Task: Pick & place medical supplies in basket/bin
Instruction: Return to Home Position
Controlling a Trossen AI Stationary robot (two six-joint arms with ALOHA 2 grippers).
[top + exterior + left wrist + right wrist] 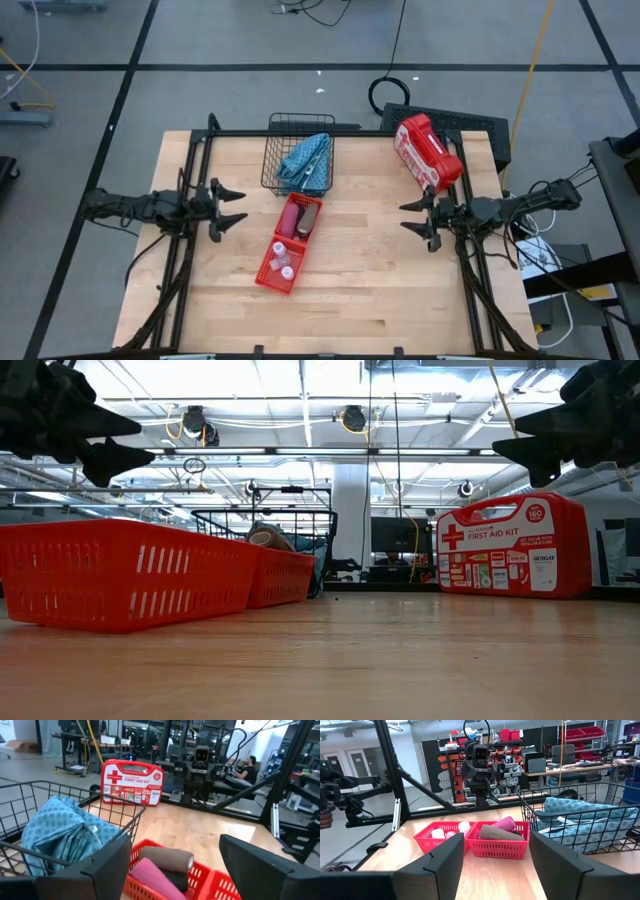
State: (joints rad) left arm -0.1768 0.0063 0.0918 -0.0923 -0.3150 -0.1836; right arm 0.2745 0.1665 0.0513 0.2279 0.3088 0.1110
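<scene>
1. The case [510, 546] is showing "FIRST AID KIT" in red on white beside a cross; its smaller print is too small to read. This hard red-and-white shell with a handle is standing at 2 o'clock on the wooden table [380, 290].
2. The black wire basket [275, 140] is sitting at 12 o'clock, its square mesh holding the crumpled, patterned blue pouch [308, 160].
3. 2 red perforated plastic bins are lying end to end from the basket toward 6 o'clock, between the 2 claws. The roll bin [500, 847] is holding a brown roll [167, 857] and a pink roll [156, 879]. The vial bin [440, 845] is holding small pale vials [283, 258].
4. The left claw [242, 204] is hovering at 9 o'clock, fingers spread, gripping nothing.
5. The right claw [403, 217] is hovering at 3 o'clock near the case, fingers spread and empty.
</scene>
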